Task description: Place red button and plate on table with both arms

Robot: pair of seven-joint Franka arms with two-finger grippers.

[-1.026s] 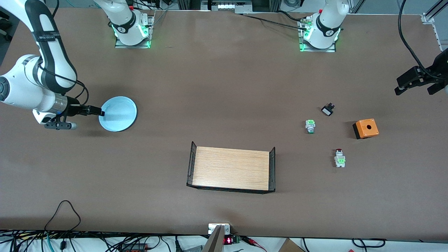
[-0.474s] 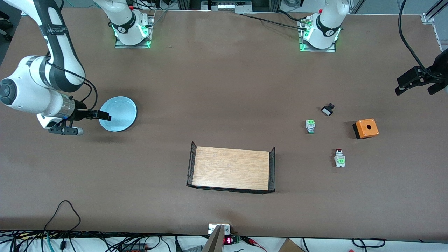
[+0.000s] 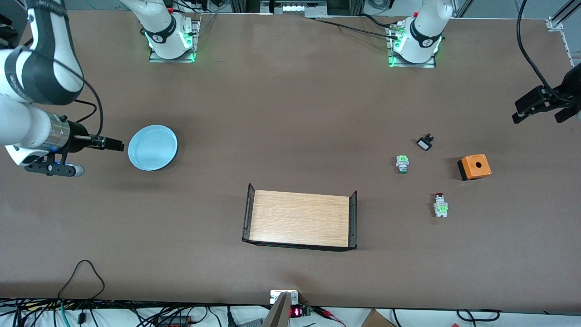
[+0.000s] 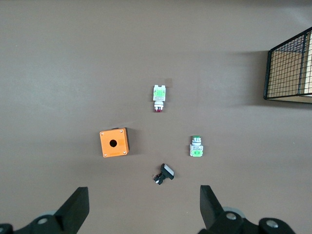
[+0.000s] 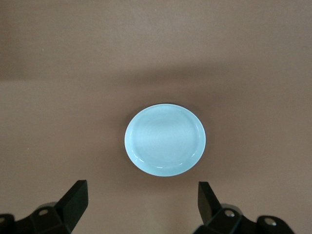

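Resting flat on the large matte brown table [image 3: 290, 113], the round pale-blue plate [image 3: 152, 147]; well above it, right gripper [image 3: 119, 145], fingers spread, empty. Toward the other end, small red-capped push-button [image 3: 440, 205], free; left gripper [image 3: 529, 109] waiting, spread wide. Risk: mistaking the green-capped switch [image 3: 402, 163] for it.

My left gripper [image 4: 141, 207] hangs wide open over the table [image 4: 58, 58]. Below lie the red button [image 4: 159, 98], an orange box [image 4: 114, 142], a green switch [image 4: 196, 146] and a rack [image 4: 290, 70].
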